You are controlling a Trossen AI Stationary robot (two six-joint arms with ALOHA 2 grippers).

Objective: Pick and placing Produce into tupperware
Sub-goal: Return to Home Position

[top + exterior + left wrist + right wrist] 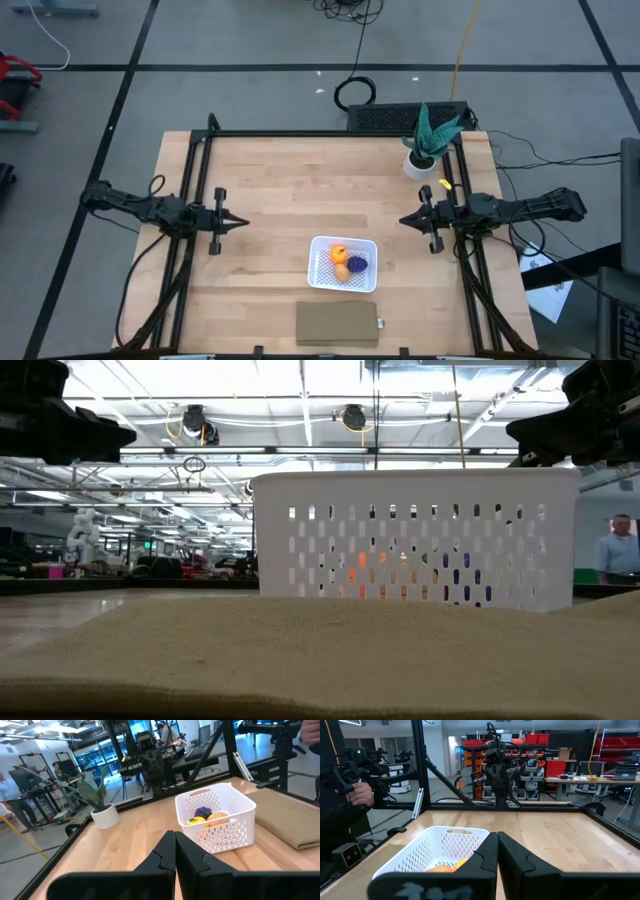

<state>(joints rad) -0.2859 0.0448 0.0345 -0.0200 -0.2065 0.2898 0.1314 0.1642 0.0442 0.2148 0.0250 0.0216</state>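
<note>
While left fingers (240, 222) and right fingers (404, 220) hover pressed together and empty, the white basket (320, 246) sits between them, touching neither, holding the orange (339, 254), purple piece (357, 264) and tan piece (343, 271).

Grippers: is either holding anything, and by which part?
Nothing is held. Left gripper and right gripper are shut and empty; the produce lies in the tupperware.

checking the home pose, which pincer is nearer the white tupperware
Right. The right pincer hangs just right of the tupperware; the left pincer is well off to its left.
</note>
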